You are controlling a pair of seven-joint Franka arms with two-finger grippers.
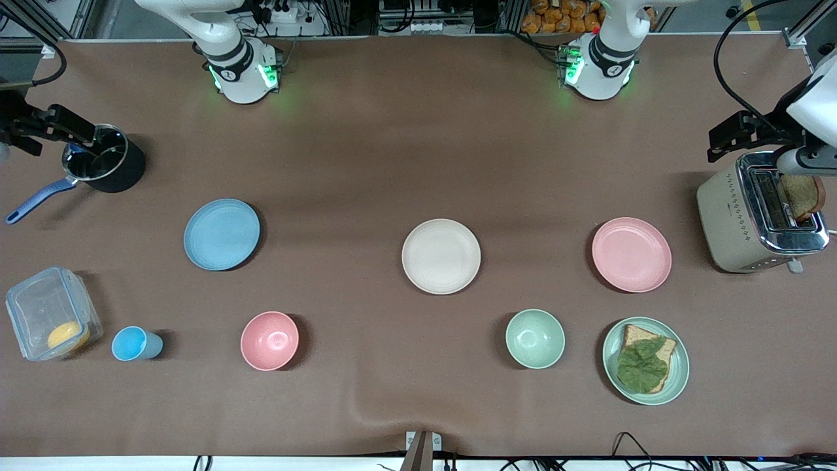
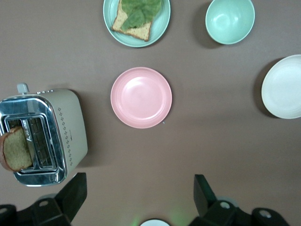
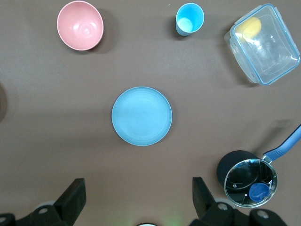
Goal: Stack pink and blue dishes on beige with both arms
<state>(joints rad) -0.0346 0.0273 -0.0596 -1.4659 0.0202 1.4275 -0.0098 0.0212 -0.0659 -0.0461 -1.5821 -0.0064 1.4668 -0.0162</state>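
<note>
A: Fingers (image 2: 75, 190) of the left gripper (image 2: 141, 195) stand wide apart with nothing between them, as the left wrist view shows. Same for the right gripper (image 3: 138, 195): fingers (image 3: 75, 193) spread wide, empty.

B: Where do the grippers hang?

A: Left gripper (image 1: 739, 134) is up at the left arm's end of the tabletop, above the toaster (image 1: 758, 216). Right gripper (image 1: 39, 124) is up at the right arm's end, above the dark saucepan (image 1: 104, 163). Neither touches a dish.

B: Task items?

A: Beige plate (image 1: 441, 256) lies bare at mid-tabletop. Pink plate (image 1: 631, 254) lies toward the left arm's end, beside the toaster, well apart from the beige. Blue plate (image 1: 222, 234) lies toward the right arm's end, also well apart from the beige. All three sit flat on the tabletop (image 1: 392, 131) in a rough row.

B: Progress?

A: None visible. Nothing is stacked and no plate is gripped. Judgement: both pick-ups and both placements remain; each wrist camera already frames its own plate, pink (image 2: 141, 97) for left and blue (image 3: 141, 116) for right.

B: Clutter?

A: Pink bowl (image 1: 269, 340), blue cup (image 1: 134, 344), green bowl (image 1: 535, 338) and green plate with bread (image 1: 645, 360) line the edge nearer the front camera, outside the plates' row.
</note>
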